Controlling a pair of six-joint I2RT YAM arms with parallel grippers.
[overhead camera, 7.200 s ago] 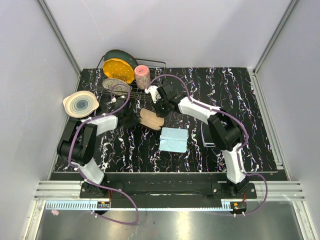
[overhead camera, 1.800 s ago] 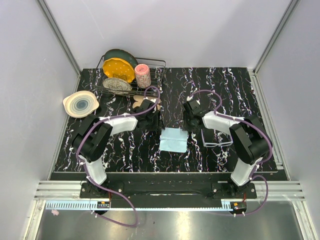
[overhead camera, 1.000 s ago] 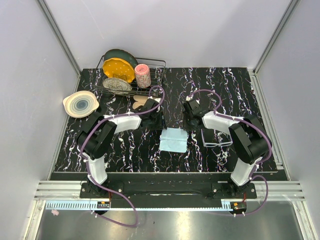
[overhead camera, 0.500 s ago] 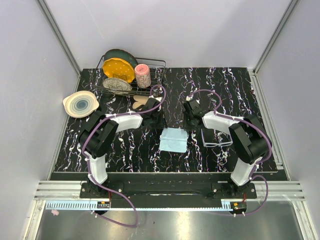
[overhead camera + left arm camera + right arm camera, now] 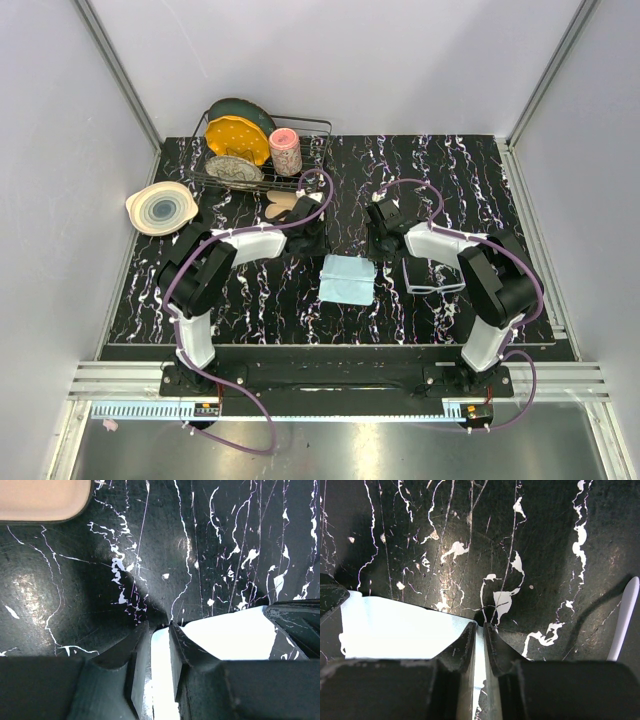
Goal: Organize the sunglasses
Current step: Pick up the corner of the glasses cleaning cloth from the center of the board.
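Whitish and thin-framed, the sunglasses (image 5: 433, 277) lay on the black, white-veined table (image 5: 250, 295). No claw touched them. They sat right of the light-blue cloth (image 5: 347, 280), near it, with a strip of bare table between them. The right arm's forearm passed over their far side.

We saw the cloth lying flat between the two arms, with a claw at each of its far corners. In its own wrist view the right gripper (image 5: 479, 624) had its fingers drawn almost together on the cloth's far right corner, pinching the fabric there. The left gripper (image 5: 158, 627) stood at the far left corner. Its fingers were narrowly apart with the cloth's edge showing in the gap, and we could not tell whether they gripped it.

Beyond the left claw lay a tan oblong thing (image 5: 283, 203) with a dark rim. Behind it, a wire rack (image 5: 312, 135) at the table's far left held a yellow plate (image 5: 238, 140) and a pink cup (image 5: 286, 152). A pale bowl (image 5: 160, 208) with blue-grey rings sat at the left edge.
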